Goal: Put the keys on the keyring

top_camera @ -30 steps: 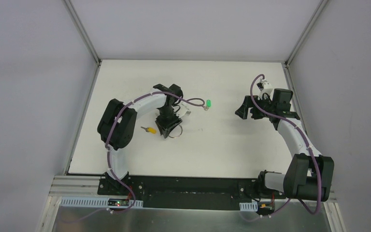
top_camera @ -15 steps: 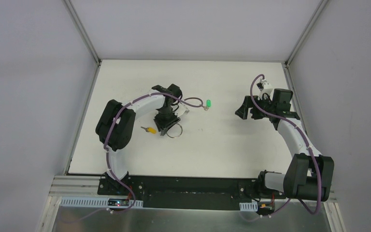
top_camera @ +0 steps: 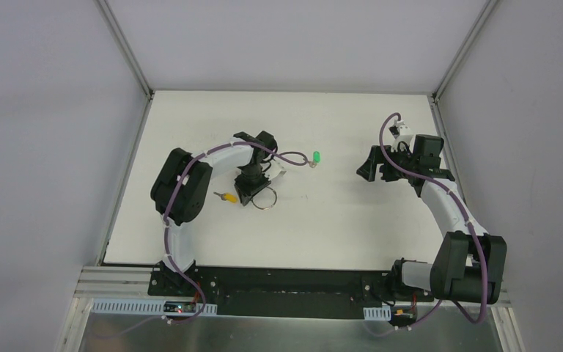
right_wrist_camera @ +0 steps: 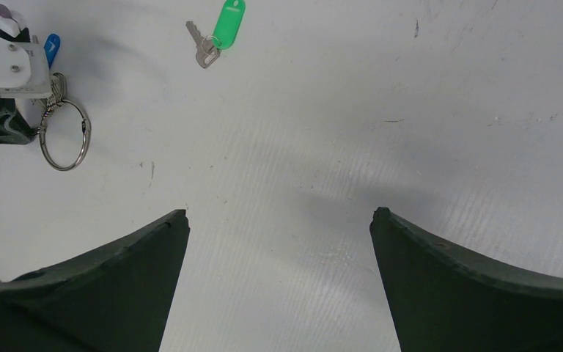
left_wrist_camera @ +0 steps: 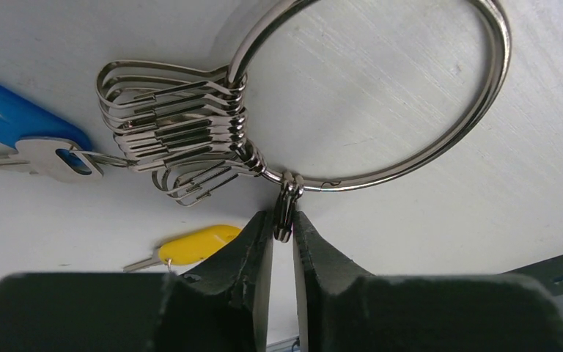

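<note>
Only the left wrist view shows the left pincer (left_wrist_camera: 284,220) clamping the keyring (left_wrist_camera: 502,66) by its clip, the yellow key (left_wrist_camera: 198,244) just beside. The right pincer (right_wrist_camera: 280,213) is released.

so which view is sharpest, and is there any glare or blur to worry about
Left wrist: keyring sharp, with bright glints on the metal; left gripper fingers dark and soft-edged up close. Right wrist: table evenly lit, green key crisp, right gripper fingers near-black. Top external: flat light, small parts too tiny to resolve.
</note>
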### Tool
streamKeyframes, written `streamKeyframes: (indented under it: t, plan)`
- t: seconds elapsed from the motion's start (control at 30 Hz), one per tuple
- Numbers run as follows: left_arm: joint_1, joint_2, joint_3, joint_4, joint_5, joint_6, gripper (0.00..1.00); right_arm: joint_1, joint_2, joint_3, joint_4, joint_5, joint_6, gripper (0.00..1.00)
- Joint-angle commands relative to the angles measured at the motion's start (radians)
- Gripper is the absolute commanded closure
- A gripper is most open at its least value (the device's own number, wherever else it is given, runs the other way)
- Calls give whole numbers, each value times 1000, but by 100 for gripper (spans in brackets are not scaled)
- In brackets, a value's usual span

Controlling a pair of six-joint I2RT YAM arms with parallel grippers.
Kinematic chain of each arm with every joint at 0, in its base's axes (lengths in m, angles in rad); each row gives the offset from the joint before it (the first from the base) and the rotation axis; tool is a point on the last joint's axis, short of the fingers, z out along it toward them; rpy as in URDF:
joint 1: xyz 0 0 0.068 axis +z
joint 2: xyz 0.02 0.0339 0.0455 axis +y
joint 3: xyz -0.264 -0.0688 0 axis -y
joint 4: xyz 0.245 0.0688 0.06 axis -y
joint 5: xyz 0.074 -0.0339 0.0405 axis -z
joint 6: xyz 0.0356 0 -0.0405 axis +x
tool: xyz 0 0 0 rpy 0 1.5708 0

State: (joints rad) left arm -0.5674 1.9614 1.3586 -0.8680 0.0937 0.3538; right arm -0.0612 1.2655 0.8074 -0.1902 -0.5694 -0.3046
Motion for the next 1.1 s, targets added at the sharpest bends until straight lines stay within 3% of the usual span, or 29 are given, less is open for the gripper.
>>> streamKeyframes:
  t: [0.0,0.17,0.4,0.53,0.8,1.07]
  plan:
    - [11,-4,-10,-16,-6,3,86,-6,3,12,-5,-12,-19,2]
    - [11,-51,2,-51,6,17,97,-6,0,13,-6,-20,-14,2]
    - [11,-123,23,-90,25,36,97,-6,-5,13,-6,-27,-11,2]
    - [11,-105,27,-76,16,36,93,-6,-10,13,-6,-31,-11,2]
    - [11,-103,-18,-43,-41,23,70,-6,-18,10,-6,-30,-13,2]
    - [11,-81,-18,-24,-36,16,69,-6,-17,10,-6,-32,-14,2]
